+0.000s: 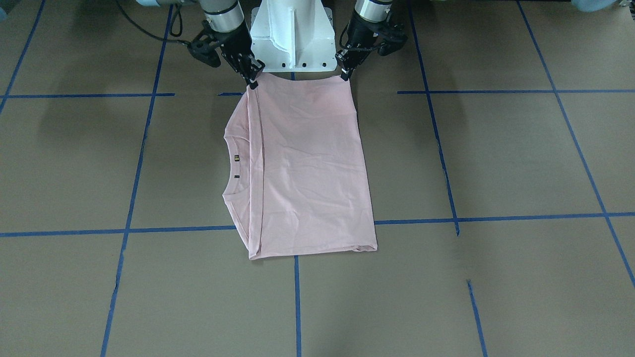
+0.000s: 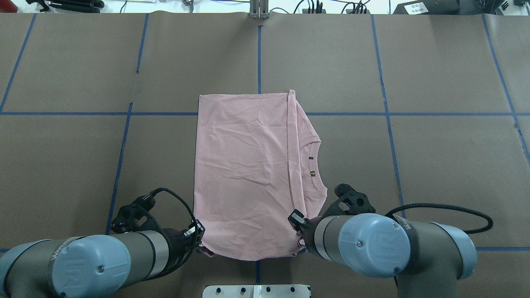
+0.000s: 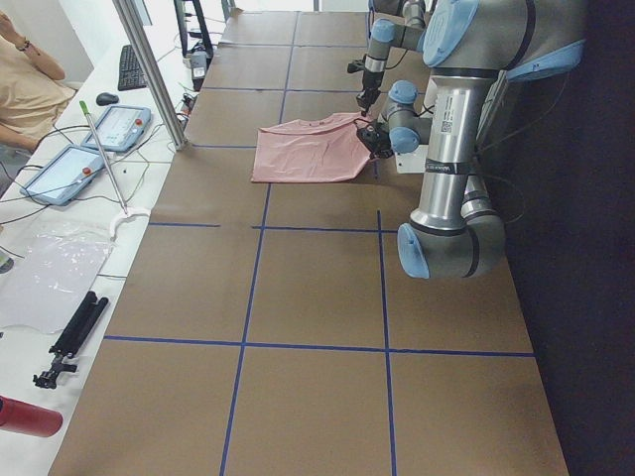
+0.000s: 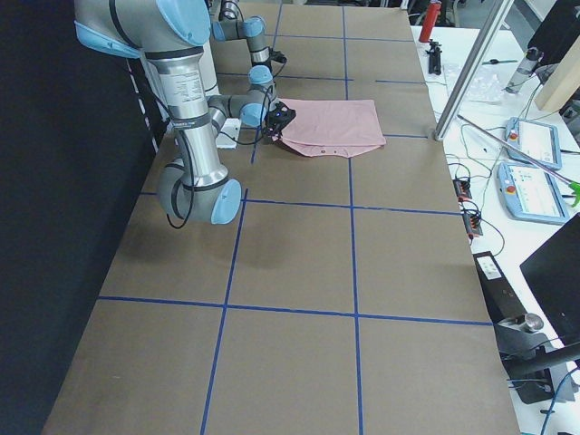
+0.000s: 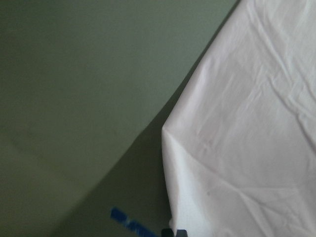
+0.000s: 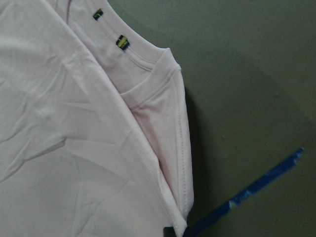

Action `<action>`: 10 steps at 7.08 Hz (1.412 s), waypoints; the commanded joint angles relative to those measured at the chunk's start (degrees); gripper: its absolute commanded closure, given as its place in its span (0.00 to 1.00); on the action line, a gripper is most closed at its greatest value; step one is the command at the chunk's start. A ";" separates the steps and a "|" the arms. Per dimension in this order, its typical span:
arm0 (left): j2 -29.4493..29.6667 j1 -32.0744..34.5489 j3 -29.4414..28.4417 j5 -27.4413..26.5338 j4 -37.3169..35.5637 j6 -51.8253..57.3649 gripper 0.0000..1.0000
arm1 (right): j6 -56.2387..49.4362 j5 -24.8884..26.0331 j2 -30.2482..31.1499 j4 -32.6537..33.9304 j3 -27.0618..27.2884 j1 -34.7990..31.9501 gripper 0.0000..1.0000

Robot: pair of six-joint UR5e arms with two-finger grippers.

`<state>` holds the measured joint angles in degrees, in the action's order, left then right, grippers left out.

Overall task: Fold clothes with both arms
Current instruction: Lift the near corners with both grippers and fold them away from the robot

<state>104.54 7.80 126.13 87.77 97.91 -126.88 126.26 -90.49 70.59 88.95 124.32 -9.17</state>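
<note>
The pale pink T-shirt (image 2: 244, 165) lies folded into a rectangle on the brown table, also seen in the front view (image 1: 307, 163). Its collar with two small labels (image 2: 312, 165) sticks out on the robot's right. The dog print is hidden. My left gripper (image 2: 198, 234) is shut on the shirt's near left corner; the left wrist view shows that corner (image 5: 247, 138) raised over its shadow. My right gripper (image 2: 297, 219) is shut on the near right corner, by the folded sleeve edge (image 6: 173, 148). In the front view the left gripper (image 1: 346, 74) and right gripper (image 1: 253, 79) hold the near edge slack.
The white pedestal base (image 1: 292, 34) stands just behind the shirt's near edge. Blue tape lines (image 2: 258, 54) cross the table. A metal post (image 3: 149, 69), control tablets (image 3: 104, 124) and a seated person (image 3: 20, 79) are at the far side.
</note>
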 commanded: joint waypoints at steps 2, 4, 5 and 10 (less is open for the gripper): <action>4.59 0.62 3.95 1.62 -7.12 -4.96 1.00 | 0.76 0.23 -0.62 7.73 6.31 -1.78 1.00; 12.15 8.51 -0.60 1.35 -7.04 3.18 1.00 | -5.48 -3.44 -4.65 7.29 1.04 -10.74 1.00; 13.92 11.33 -2.62 -0.74 -6.86 8.18 1.00 | -7.15 -6.43 -7.02 7.20 -2.21 -14.61 1.00; 18.67 18.47 -24.58 -7.25 8.25 17.07 1.00 | -9.62 -13.73 -15.12 -6.20 -23.72 -25.80 1.00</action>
<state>121.84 24.80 106.52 81.93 103.23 -112.68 116.76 -102.34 56.08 88.92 106.46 -32.71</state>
